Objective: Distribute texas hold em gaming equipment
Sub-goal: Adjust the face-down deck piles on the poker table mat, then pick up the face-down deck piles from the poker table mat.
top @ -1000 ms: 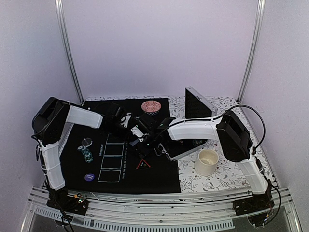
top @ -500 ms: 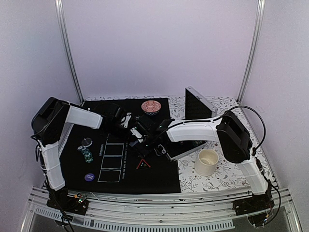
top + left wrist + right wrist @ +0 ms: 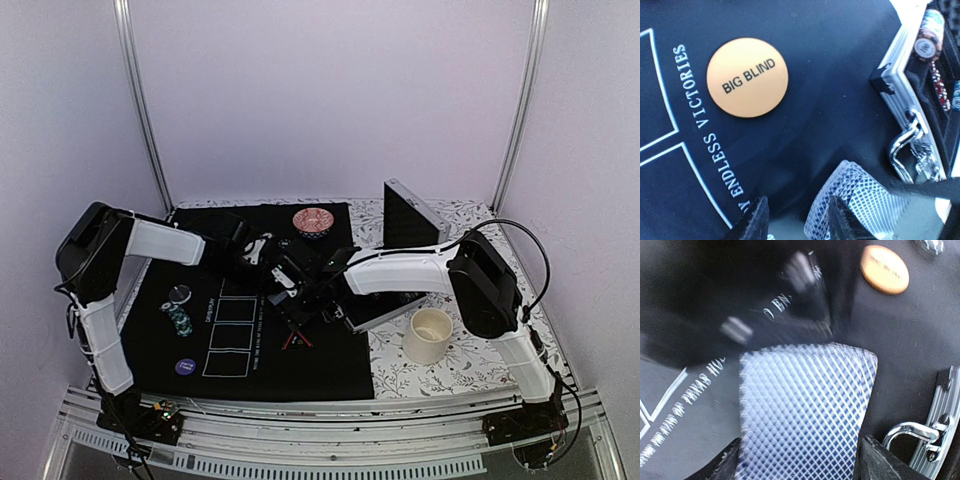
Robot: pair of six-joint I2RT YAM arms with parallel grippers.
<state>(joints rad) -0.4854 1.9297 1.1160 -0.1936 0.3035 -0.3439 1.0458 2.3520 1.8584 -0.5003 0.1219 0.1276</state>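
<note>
A deck of grey-blue-backed playing cards [image 3: 805,410] stands between the fingers of my right gripper [image 3: 802,462], which is shut on its two long edges above the black mat [image 3: 300,370]. In the left wrist view the same cards [image 3: 865,192] bow beside the right fingertip [image 3: 842,220] of my left gripper [image 3: 800,222], whose jaws stand apart and hold nothing. An orange BIG BLIND disc [image 3: 747,77] lies flat on the mat just beyond both grippers. Striped poker chips [image 3: 929,31] sit in the open metal case [image 3: 900,75]. A red triangle marker [image 3: 296,340] lies on the mat.
A red patterned bowl [image 3: 313,221] stands at the mat's far edge and a white cup [image 3: 431,335] on the floral cloth at right. The case lid [image 3: 410,212] stands upright behind. A small chip stack [image 3: 180,318], a pale disc [image 3: 179,293] and a purple disc [image 3: 185,366] lie at the mat's left.
My left gripper has opened and its arm has drawn back a little to the left. The right gripper stays on the cards near the case.
</note>
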